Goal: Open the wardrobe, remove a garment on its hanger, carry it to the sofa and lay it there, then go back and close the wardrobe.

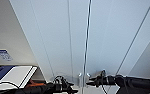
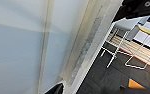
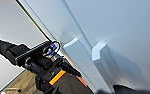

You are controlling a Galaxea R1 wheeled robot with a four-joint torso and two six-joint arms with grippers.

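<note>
The wardrobe (image 1: 66,37) stands right in front of me, its two flat white doors meeting at a thin dark seam. Its pair of small white handles (image 1: 83,75) sits low in the head view. My left gripper (image 1: 72,88) is just left of and below the left handle. My right gripper (image 1: 88,82) is level with the right handle and close to it. The right wrist view shows both handles (image 3: 101,53) large, with my left gripper (image 3: 64,72) pointing at the nearer one (image 3: 74,47). The left wrist view shows the door face (image 2: 21,45) and the cabinet's side edge (image 2: 91,42).
A white and blue object (image 1: 14,77) lies low at the left beside the wardrobe, under a pale wall with a blue label (image 1: 3,54). In the left wrist view there are a white chair frame (image 2: 117,51), dark floor (image 2: 108,77) and an orange patch (image 2: 134,83).
</note>
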